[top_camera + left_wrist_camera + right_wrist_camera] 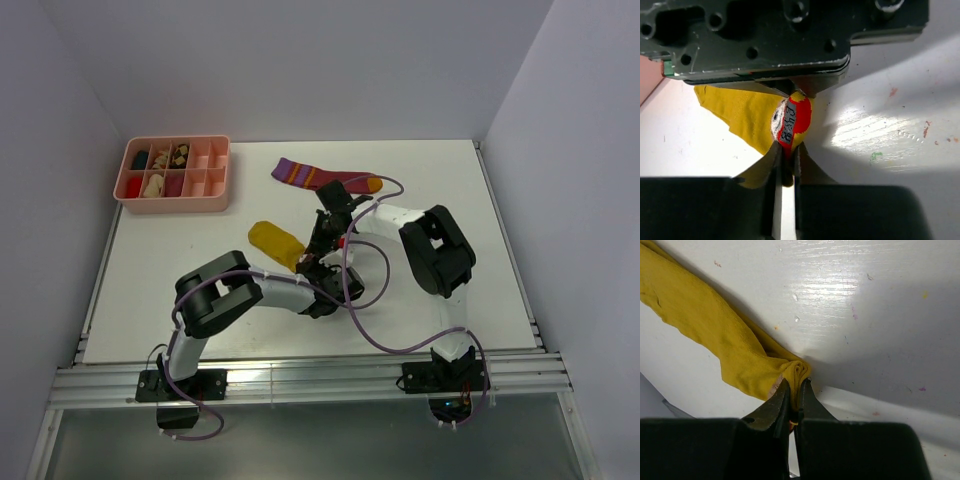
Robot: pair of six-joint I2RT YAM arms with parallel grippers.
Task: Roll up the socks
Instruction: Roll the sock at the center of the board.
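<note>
Crumpled mustard sock (275,242), one end pinched; striped maroon sock (320,177) flat just beyond it.

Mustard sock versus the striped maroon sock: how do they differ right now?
The mustard sock is plain yellow with a small red picture; the maroon sock has a purple striped cuff and orange toe. The mustard sock is pinched by the left gripper and right gripper; the maroon sock lies free, farther back. Both rest on the table, neither rolled.

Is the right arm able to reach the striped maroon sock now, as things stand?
Probably not yet: the right arm has its jaws shut on the mustard-yellow sock. The striped maroon sock lies uncovered just beyond its wrist.
</note>
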